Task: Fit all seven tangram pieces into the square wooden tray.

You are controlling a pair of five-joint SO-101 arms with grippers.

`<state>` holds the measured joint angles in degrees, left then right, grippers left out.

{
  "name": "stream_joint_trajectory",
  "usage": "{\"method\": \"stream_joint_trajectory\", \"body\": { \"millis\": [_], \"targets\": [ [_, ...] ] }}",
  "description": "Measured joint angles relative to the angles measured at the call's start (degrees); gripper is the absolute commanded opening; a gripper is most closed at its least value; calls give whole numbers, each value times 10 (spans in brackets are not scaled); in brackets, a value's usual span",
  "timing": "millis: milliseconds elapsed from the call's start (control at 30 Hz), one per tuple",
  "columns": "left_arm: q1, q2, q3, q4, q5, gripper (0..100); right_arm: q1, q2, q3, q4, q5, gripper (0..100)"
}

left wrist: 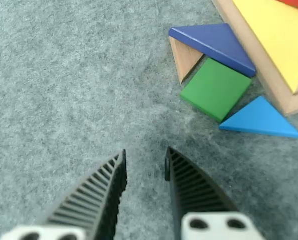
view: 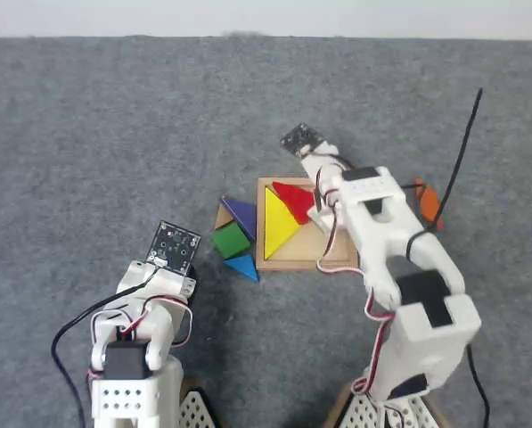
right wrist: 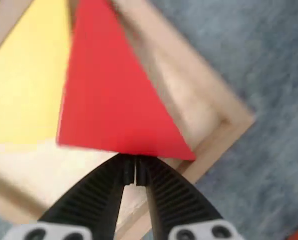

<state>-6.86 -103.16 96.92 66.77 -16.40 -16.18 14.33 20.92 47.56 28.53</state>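
Tray [view: 288, 262] of pale wood, square with a raised rim, on grey felt-like matting [view: 114, 116]. Inside lie two smooth painted pieces: a large yellow triangle [view: 279, 223] and a large red triangle [right wrist: 114, 100]. The ribbed black tips of the right gripper [right wrist: 135, 166], pressed almost together with nothing between them, meet the red triangle's edge. Just outside the rim nearest the left arm cluster a dark blue triangle [left wrist: 213, 44] overlapping an unpainted wooden triangle [left wrist: 182, 57], a green square [left wrist: 216, 89] and a light blue triangle [left wrist: 261, 120]. An orange piece [view: 429, 203] lies beyond the opposite rim. The left gripper [left wrist: 145, 160] hangs over bare matting, jaws narrowly parted, empty.
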Motion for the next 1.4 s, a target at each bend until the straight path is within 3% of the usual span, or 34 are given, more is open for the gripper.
{"method": "stream_joint_trajectory", "body": {
  "millis": [500,700,900,1267,1400],
  "targets": [
    [0,0,0,0,0,130,18,28,-96,69,0,9],
    [0,0,0,0,0,130,68,-80,-17,51,-39,25],
    [0,0,0,0,0,130,128,-161,22,57,-46,115],
    [0,0,0,0,0,130,251,-69,-13,62,-106,145],
    [0,0,0,0,0,130,258,-13,-75,77,-125,174]
  ]
}}
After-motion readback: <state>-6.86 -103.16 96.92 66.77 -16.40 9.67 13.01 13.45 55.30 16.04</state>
